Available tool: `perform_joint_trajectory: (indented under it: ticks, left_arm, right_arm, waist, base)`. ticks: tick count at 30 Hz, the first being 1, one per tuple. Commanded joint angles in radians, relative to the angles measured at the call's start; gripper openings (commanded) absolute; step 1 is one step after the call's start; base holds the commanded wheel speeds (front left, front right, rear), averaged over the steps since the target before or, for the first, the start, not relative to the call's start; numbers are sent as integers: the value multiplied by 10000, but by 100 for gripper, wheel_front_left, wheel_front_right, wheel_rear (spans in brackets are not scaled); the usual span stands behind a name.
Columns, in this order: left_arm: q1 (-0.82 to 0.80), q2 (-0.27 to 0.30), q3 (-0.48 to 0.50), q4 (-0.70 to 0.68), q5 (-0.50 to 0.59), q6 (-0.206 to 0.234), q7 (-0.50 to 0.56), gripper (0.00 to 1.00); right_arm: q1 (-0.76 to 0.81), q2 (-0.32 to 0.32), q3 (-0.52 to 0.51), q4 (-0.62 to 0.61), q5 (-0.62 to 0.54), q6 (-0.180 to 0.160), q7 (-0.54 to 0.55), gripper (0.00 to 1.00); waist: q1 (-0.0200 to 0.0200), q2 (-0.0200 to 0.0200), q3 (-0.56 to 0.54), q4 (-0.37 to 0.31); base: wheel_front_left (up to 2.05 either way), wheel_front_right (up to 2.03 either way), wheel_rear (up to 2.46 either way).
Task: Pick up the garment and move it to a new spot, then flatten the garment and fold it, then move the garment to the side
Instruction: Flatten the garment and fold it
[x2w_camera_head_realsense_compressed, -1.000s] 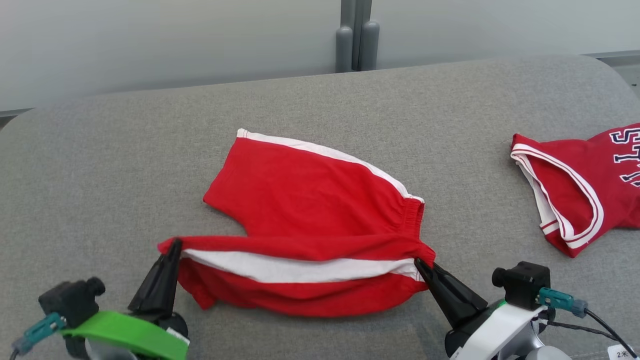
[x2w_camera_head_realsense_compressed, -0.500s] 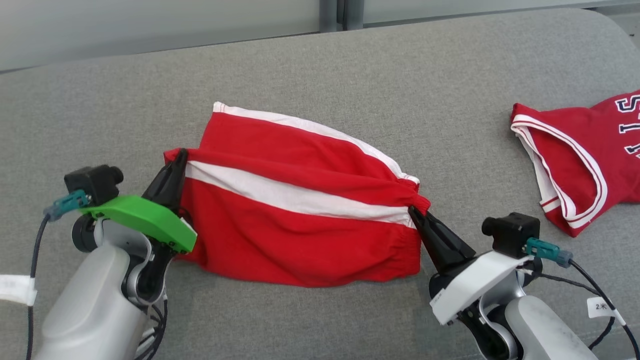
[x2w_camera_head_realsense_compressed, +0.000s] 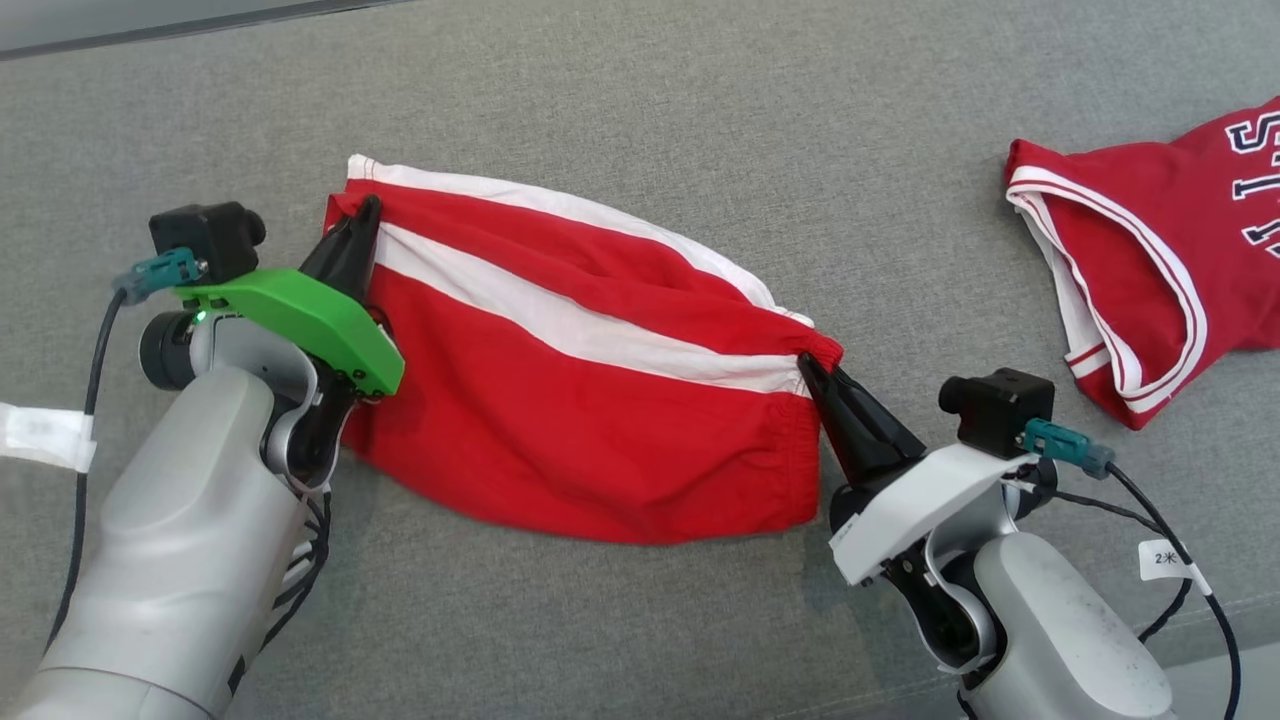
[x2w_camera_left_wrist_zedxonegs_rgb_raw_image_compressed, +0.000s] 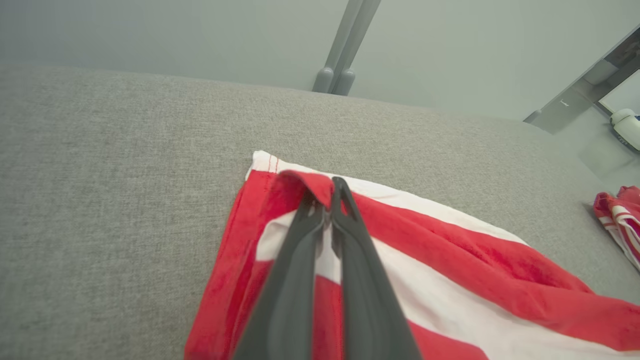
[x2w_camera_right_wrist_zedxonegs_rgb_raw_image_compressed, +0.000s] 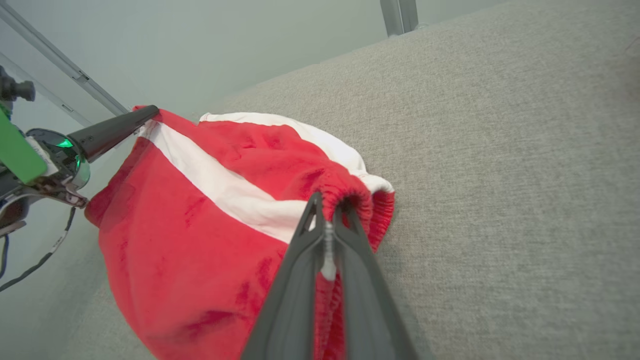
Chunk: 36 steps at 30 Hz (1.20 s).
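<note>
The garment (x2w_camera_head_realsense_compressed: 560, 420) is a pair of red shorts with white side stripes, lying on the grey cushion (x2w_camera_head_realsense_compressed: 700, 110). Its near half is raised and drawn over the far half, stretched between my two grippers. My left gripper (x2w_camera_head_realsense_compressed: 368, 207) is shut on the hem corner at the left, seen close in the left wrist view (x2w_camera_left_wrist_zedxonegs_rgb_raw_image_compressed: 325, 187) over the red cloth (x2w_camera_left_wrist_zedxonegs_rgb_raw_image_compressed: 450, 260). At the right, my right gripper (x2w_camera_head_realsense_compressed: 806, 362) is shut on the elastic waistband, with the gathered band pinched between its fingers (x2w_camera_right_wrist_zedxonegs_rgb_raw_image_compressed: 327, 202). The right wrist view shows the shorts (x2w_camera_right_wrist_zedxonegs_rgb_raw_image_compressed: 175, 240) hanging taut toward the left gripper (x2w_camera_right_wrist_zedxonegs_rgb_raw_image_compressed: 145, 114).
A red jersey (x2w_camera_head_realsense_compressed: 1150, 250) with white trim and dark letters lies on the cushion at the far right, apart from the shorts; its edge shows in the left wrist view (x2w_camera_left_wrist_zedxonegs_rgb_raw_image_compressed: 617, 215). A pale wall with a grey post (x2w_camera_left_wrist_zedxonegs_rgb_raw_image_compressed: 340, 75) stands behind the cushion.
Both grippers have carried the near half of the shorts away from me, over the far half, so the fold almost covers it. The head camera has tilted down.
</note>
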Motion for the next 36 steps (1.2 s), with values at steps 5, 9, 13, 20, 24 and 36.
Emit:
perform_joint_trajectory:
  ticks: [5,9,13,20,24,36]
  left_arm:
    - [-897,23,-432,498,-299,-35,-42,0]
    - [-1218,72,-591,878,-365,-34,3,0]
    - [-1616,112,-742,1472,-486,-29,84,0]
    - [-2084,-5,-1052,2075,-655,-30,-46,0]
    - [-2234,-47,-1246,2319,-756,-30,-103,0]
    - [-2403,-8,-1949,2833,-812,-31,-192,100]
  right_arm:
    - [-443,225,15,344,-90,3,-180,0]
    - [-683,350,29,521,-137,3,-231,0]
    - [-1005,451,-5,815,-212,3,-302,0]
    - [-1437,597,57,1292,-255,3,-471,0]
    - [-1574,647,45,1508,-235,3,-570,41]
    - [-1613,693,-75,1945,-612,3,-612,100]
  waist:
    - [-1,0,276,-160]
    - [-1,0,351,-239]
    - [-1,0,457,-355]
    - [-1,0,639,-484]
    - [-1,0,677,-520]
    - [-1,0,416,-425]
  base:
    - [0,0,0]
    - [0,0,0]
    - [0,0,0]
    - [0,0,0]
    - [0,0,0]
    - [0,0,0]
